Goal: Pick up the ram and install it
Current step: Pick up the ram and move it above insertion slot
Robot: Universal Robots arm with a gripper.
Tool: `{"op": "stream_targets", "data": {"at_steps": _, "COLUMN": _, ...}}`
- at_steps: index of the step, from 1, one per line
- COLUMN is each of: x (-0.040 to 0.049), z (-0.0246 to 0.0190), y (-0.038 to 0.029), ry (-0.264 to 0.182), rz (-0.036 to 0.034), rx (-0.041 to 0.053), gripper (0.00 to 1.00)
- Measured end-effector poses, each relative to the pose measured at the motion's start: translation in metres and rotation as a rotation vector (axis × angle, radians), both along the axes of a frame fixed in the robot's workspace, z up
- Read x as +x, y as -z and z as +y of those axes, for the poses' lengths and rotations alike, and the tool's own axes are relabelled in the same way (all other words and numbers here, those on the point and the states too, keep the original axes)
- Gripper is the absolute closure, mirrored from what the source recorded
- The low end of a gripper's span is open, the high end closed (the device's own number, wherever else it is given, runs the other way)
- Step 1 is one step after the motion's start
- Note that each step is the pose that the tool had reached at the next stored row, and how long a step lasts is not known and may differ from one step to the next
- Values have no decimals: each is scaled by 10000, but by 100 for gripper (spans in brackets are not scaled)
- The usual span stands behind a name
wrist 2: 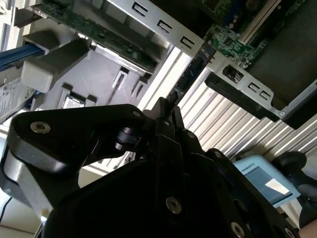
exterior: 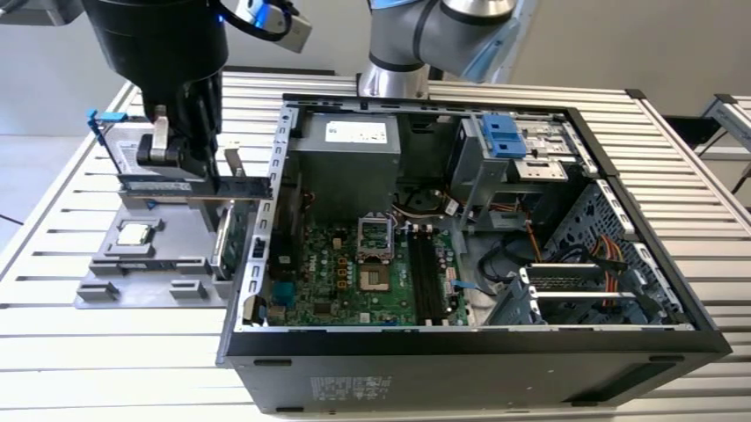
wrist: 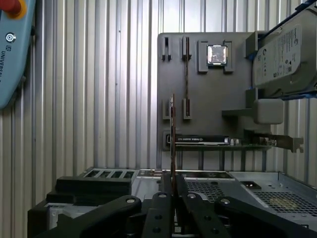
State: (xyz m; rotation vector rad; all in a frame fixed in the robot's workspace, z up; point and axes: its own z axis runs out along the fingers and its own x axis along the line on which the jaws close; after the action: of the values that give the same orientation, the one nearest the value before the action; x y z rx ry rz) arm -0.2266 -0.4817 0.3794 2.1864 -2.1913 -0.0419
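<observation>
One gripper (wrist: 172, 194) hangs over the grey parts tray (wrist: 213, 89), and its two black fingers (wrist: 179, 186) are pinched narrow on the ram (wrist: 172, 134). In the first wrist view the ram is a thin stick seen edge-on, running straight out from the fingertips across the tray. In the second wrist view the ram (wrist 2: 190, 74) shows as a dark bluish strip reaching from the fingertips towards the wall of the computer case (wrist 2: 233, 82). Whether its far edge is clear of the tray's slots, I cannot tell.

Beside it another thin stick (wrist: 186, 79) stands on edge in a pair of tray slots. The tray also carries a processor chip (wrist: 216, 54), a hard drive (wrist: 285, 54) in a blue frame, and a green expansion card (wrist: 213, 141) with a metal bracket, lying along the side nearest the case.

In the exterior view the tray sits on the slatted table (exterior: 118, 352), just beside the open case on the exterior view's left; the arm comes down over the tray's case-side half. The motherboard (exterior: 340, 272) lies flat inside the case, with its long dark slots (exterior: 425, 277) well apart from the held ram. A light blue handheld controller (wrist: 10, 49) rests on the table, away from the tray.
</observation>
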Motion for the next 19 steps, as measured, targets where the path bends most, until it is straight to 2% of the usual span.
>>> {"op": "stream_targets", "data": {"at_steps": 19, "x": 342, "z": 0, "y": 0, "ry": 41, "rz": 63, "rx": -1, "gripper": 100}}
